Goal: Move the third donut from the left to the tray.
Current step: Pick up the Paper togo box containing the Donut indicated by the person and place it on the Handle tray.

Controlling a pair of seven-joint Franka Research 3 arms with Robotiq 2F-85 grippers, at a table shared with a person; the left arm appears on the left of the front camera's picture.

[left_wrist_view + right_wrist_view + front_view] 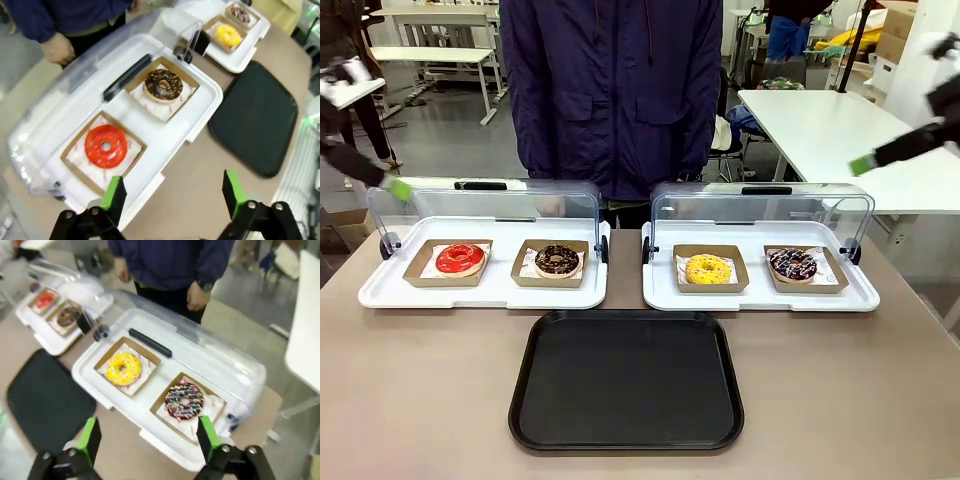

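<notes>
So, the brown bench (410, 400) carries everything, and a person in a dark blue jacket (610, 90) stands at its far side. The black tray (625, 385) lies at the near middle. Behind it sit 2 lidded trays with their clear lids tipped open at the back: the left white tray (490, 297) and the right white tray (760, 300), each with 2 boxed donuts. The yellow donut (708, 268) sits in its cardboard box (732, 283) on the right white tray's left spot, well apart from both tools. Above the red donut's (105, 145) end, the left tool (174, 186) has its fingers spread wide. The right tool (148, 429) is spread too, near the sprinkled chocolate donut (184, 400).
</notes>
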